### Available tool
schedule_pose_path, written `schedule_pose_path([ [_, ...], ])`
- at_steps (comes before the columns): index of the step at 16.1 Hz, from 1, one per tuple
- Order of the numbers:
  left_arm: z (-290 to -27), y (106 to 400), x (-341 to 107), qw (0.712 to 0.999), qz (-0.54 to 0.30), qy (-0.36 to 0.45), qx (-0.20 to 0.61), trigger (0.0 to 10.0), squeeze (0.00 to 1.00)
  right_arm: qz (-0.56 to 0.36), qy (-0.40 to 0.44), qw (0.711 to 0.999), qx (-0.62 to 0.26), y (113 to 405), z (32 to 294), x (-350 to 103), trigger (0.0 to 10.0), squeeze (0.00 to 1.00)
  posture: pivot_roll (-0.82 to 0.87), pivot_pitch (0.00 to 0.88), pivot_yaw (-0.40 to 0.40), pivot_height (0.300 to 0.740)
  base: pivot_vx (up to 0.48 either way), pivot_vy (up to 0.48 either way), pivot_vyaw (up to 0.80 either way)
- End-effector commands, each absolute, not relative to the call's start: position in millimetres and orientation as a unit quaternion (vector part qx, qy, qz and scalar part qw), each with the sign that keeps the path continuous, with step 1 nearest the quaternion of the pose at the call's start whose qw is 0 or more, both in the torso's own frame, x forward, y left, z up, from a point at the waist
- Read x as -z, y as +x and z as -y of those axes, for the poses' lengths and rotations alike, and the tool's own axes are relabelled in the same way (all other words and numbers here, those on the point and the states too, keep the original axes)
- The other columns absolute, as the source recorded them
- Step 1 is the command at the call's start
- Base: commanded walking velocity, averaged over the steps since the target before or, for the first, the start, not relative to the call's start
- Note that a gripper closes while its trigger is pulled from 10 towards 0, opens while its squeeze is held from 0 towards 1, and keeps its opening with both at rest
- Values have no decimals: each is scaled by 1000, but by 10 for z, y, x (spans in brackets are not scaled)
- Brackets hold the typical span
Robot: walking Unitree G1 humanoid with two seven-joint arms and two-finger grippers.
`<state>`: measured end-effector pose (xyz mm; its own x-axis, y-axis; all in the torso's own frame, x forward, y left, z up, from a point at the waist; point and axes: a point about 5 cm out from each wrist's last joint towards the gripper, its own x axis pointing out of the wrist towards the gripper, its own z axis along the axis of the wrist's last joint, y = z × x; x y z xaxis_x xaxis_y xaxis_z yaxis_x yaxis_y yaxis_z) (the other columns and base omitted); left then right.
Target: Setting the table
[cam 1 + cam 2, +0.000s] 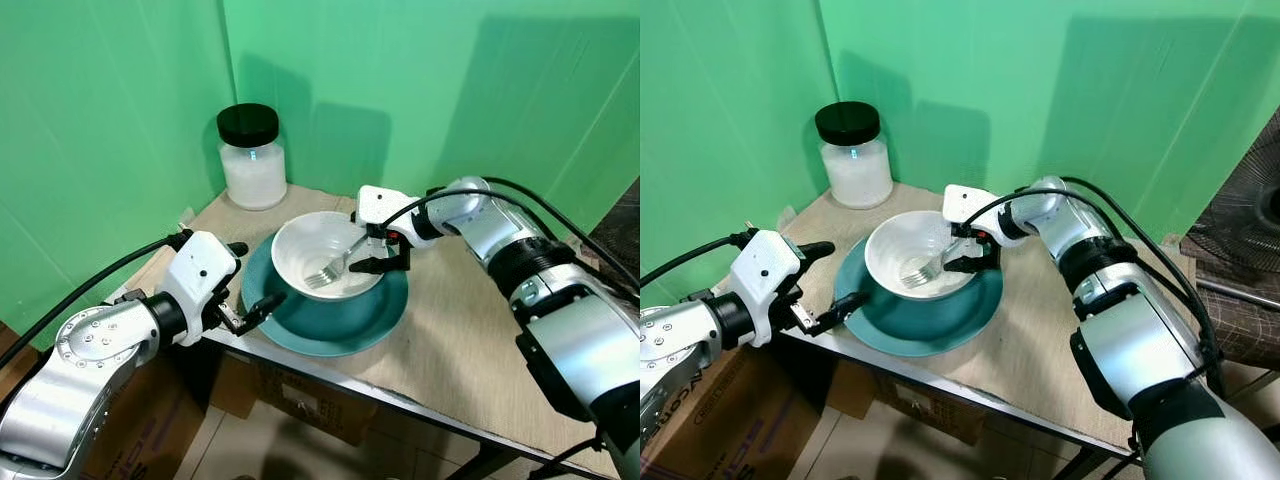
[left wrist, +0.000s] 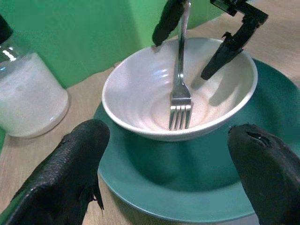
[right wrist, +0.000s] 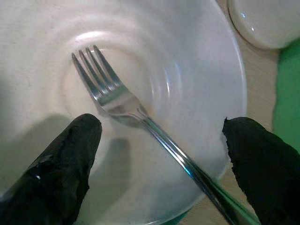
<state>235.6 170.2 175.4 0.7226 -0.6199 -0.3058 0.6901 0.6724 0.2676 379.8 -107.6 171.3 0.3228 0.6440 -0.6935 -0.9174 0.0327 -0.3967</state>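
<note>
I take the white bowl (image 1: 325, 252) as my landmark: it sits in the middle of the teal plate (image 1: 345, 322), which stands on the table (image 1: 450, 330), and the jar (image 1: 251, 157) with the black lid is behind the bowl, near the green corner. The fork (image 1: 335, 268) lies inside the bowl, its tines on the bowl's bottom and its handle leaning up over the rim on the side of my right arm. Its long axis runs from that rim down toward the centre of the bowl, tines pointing to the left arm's side. My right gripper (image 1: 382, 250) hangs just above the bowl's rim with its jaws apart, one finger on each side of the handle, not touching it as far as I can see. My left gripper (image 1: 248, 302) waits beside the plate's near edge, jaws also apart. I judge the fork is light, stiff and smooth metal, so it can slip or turn between the pads; I would take it at the middle of the handle, across its narrow width. The bowl looks ceramic and fragile, and it may slide on the plate if I push it.
</note>
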Motion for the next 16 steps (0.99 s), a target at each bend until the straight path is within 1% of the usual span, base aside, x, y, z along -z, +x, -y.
schedule_pose_path([
  [1,-1675,2359,-1784,904,-87,194,371,10000,0,-158,-437,691,-554,3820,1055,-1766,10000,0,-45,18,1,740,0,0,0],
  [2,-1663,2357,-1779,903,-87,193,375,10000,0,-153,-447,694,-543,3829,1024,-1744,8000,0,-45,17,-1,740,0,0,0],
  [3,-1648,2350,-1775,901,-88,193,379,10000,0,-153,-456,692,-538,3831,1004,-1722,3608,0,-44,17,-3,740,0,0,0],
  [4,-1637,2339,-1766,898,-90,194,384,10000,0,-159,-468,681,-540,3824,997,-1697,0,0,-42,16,-6,740,0,0,0],
  [7,-1634,2328,-1760,896,-91,195,387,10000,0,-157,-485,663,-549,3814,981,-1703,0,0,-40,14,-10,740,0,0,0],
  [9,-1634,2328,-1760,896,-90,197,387,10000,0,-141,-481,659,-560,3813,949,-1758,0,0,-39,11,-13,740,0,0,0],
  [14,-1612,2317,-1734,893,-92,199,393,10000,0,-149,-515,613,-580,3771,942,-1707,0,0,-38,1,-24,740,0,0,0],
  [16,-1601,2308,-1729,891,-92,199,397,10000,0,-153,-519,602,-587,3759,934,-1699,0,0,-37,0,-26,740,0,0,0],
])
